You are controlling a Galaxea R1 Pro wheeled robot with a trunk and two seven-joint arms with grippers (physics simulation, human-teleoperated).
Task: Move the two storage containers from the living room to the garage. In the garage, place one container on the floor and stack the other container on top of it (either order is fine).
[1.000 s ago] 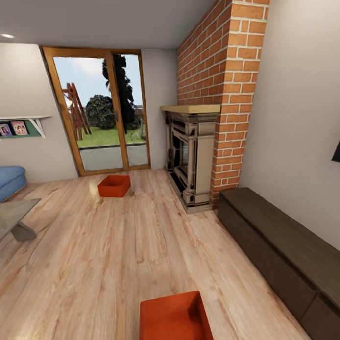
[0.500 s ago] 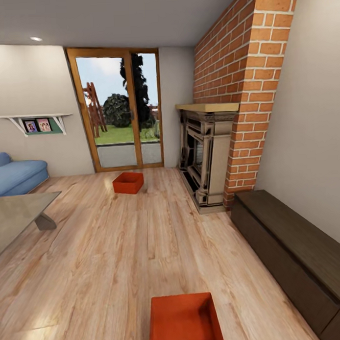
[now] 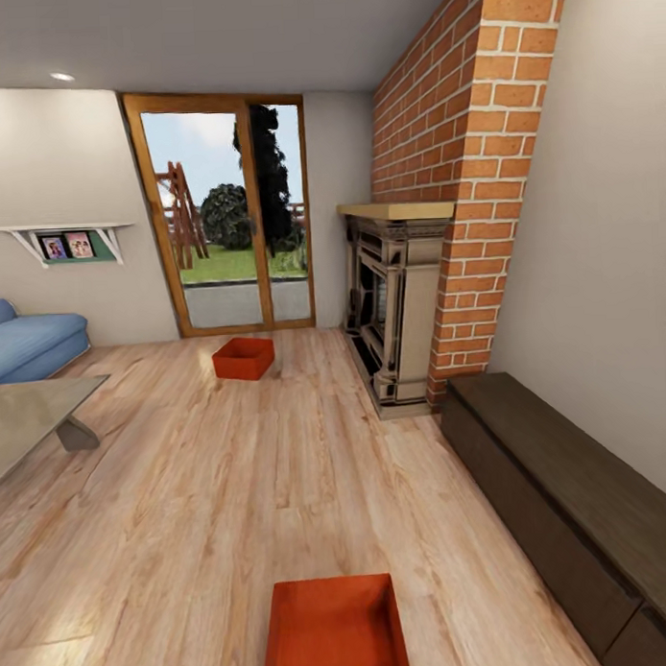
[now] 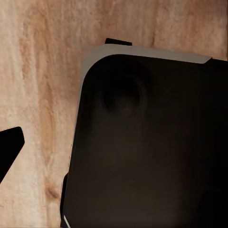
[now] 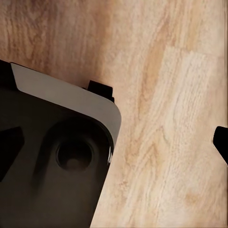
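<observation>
Your view has swung back a little, one bin (image 3: 336, 629) lies just ahead, the other (image 3: 244, 358) by the glass doors (image 3: 228, 221); I cannot tell how your jaws stand.

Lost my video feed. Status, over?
Hands: state unreadable from wrist views. Near container on the wood floor just ahead, far container by the glass doors. Path between them open.
</observation>
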